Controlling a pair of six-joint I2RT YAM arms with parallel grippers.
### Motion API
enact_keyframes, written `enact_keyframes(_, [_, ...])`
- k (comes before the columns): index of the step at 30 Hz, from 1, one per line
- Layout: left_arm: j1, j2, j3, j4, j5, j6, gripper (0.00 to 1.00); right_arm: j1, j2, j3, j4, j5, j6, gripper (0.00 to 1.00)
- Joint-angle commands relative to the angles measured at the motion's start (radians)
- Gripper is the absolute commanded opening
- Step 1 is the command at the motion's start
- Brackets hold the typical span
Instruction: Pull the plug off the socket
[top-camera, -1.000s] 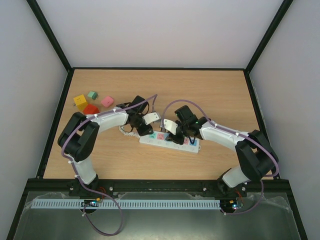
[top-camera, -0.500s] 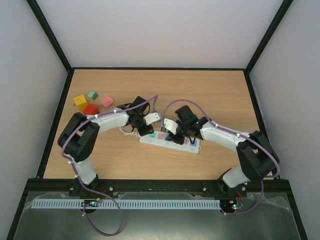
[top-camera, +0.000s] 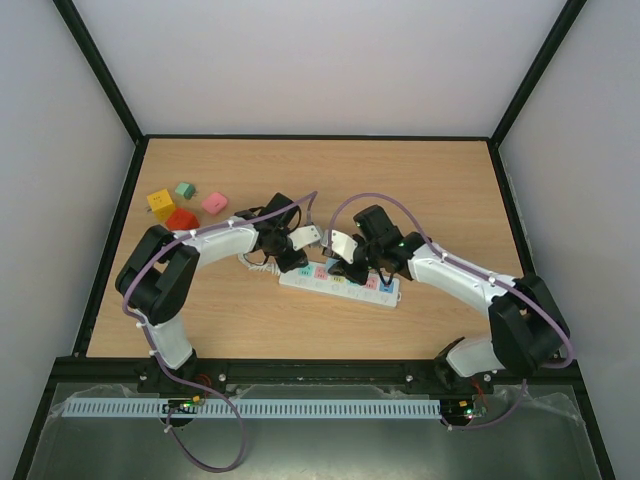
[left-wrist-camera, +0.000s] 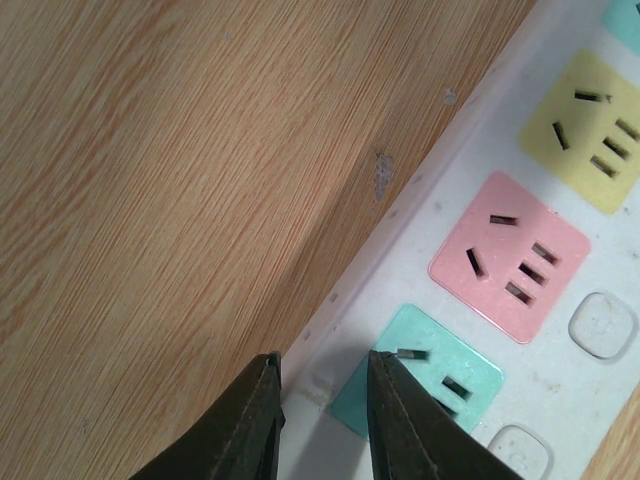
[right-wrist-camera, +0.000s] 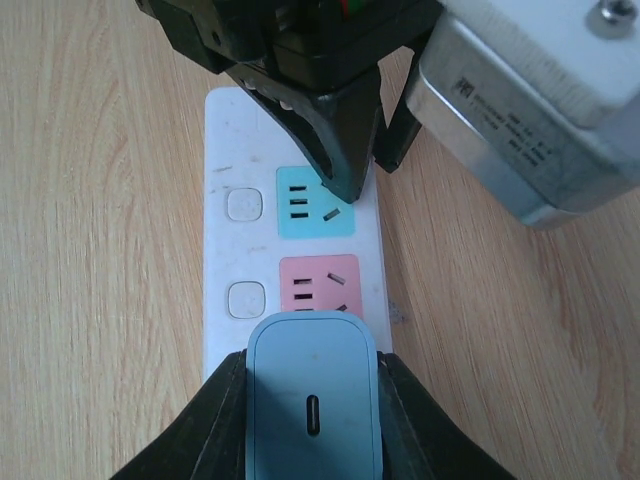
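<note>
Top view: the socket lies flat on the wooden bench, a little near of the middle, its long side running left to right with the right end slightly closer to the arm bases. The left gripper comes down on its left end, and the right gripper stands over its middle part. From here the state of either pair of fingers cannot be told. Four small blocks sit well apart from the strip at the far left: yellow block, green block, pink block and red block.

Left wrist view: the left gripper has its fingers drawn close with a narrow gap. They straddle the long edge of the socket, one tip over the bench, the other on the teal outlet face. Whether they grip the edge cannot be told. Pink and yellow outlet faces follow along the strip.

Right wrist view: the right gripper has its fingers pinching the blue-grey plug from both sides. The plug stands over the socket just past the pink face, hiding the outlet beneath. Whether its pins are seated cannot be told. At the far end, the left gripper has one tip on the teal face and the other off the strip's edge.
</note>
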Motion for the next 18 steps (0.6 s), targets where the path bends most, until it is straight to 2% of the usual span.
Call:
enact_keyframes(1, [-0.005, 0.073, -0.050, -0.063, -0.113, -0.004, 0.27, 0.007, -0.028, 0.035, -0.013, -0.005, 0.005, 0.06])
enact_keyframes(6, [0.003, 0.059, -0.021, -0.093, -0.070, 0.003, 0.31, 0.004, -0.045, 0.046, -0.043, 0.003, 0.023, 0.05])
enact_keyframes(10, [0.035, 0.019, 0.061, -0.142, 0.000, 0.000, 0.37, -0.013, -0.072, 0.070, -0.060, -0.013, 0.069, 0.03])
enact_keyframes(15, [0.069, -0.065, 0.164, -0.168, 0.092, 0.019, 0.55, -0.072, -0.109, 0.111, -0.058, -0.085, 0.149, 0.02])
enact_keyframes(18, [0.098, -0.113, 0.214, -0.170, 0.142, 0.009, 0.73, -0.138, -0.117, 0.139, -0.041, -0.137, 0.204, 0.02])
